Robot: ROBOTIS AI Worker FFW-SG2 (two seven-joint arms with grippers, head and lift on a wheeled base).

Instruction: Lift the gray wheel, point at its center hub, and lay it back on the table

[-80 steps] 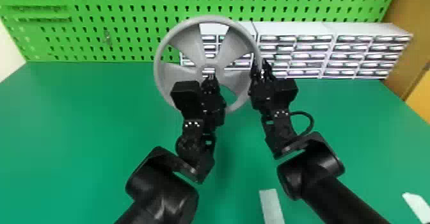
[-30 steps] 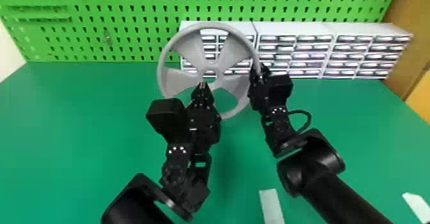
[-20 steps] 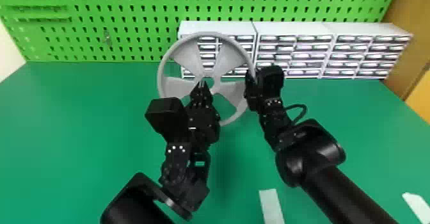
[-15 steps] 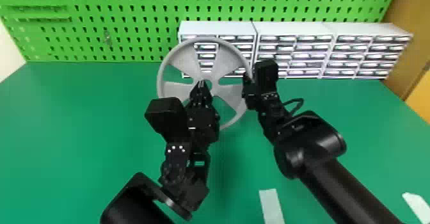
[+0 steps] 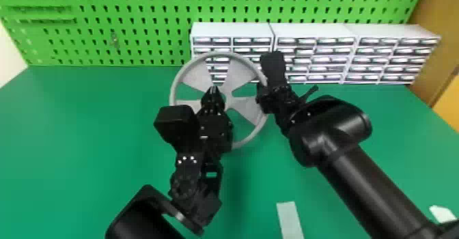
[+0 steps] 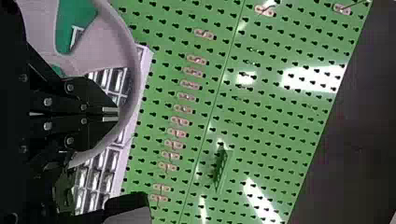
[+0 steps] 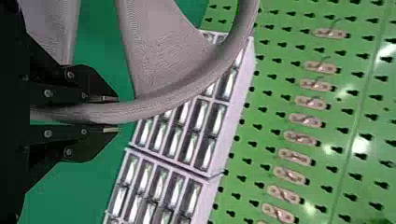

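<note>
Well, the gray wheel point(image 5: 239, 75) stands tilted up at the table point(image 5: 85, 153), the right pincer point(image 7: 111, 115) closed round its three-o'clock rim. The nearer left pincer point(image 5: 214, 88) — empty, tips together — covers part of the hub point(image 5: 227, 97); probably it should withdraw toward six.

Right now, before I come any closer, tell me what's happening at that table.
The robot's right gripper holds the gray wheel by its rim, facing the robot. Its left gripper, fingertips together, is in front of the wheel near the center hub, apparently pointing at it. The wheel is not yet laid flat on the table.
</note>
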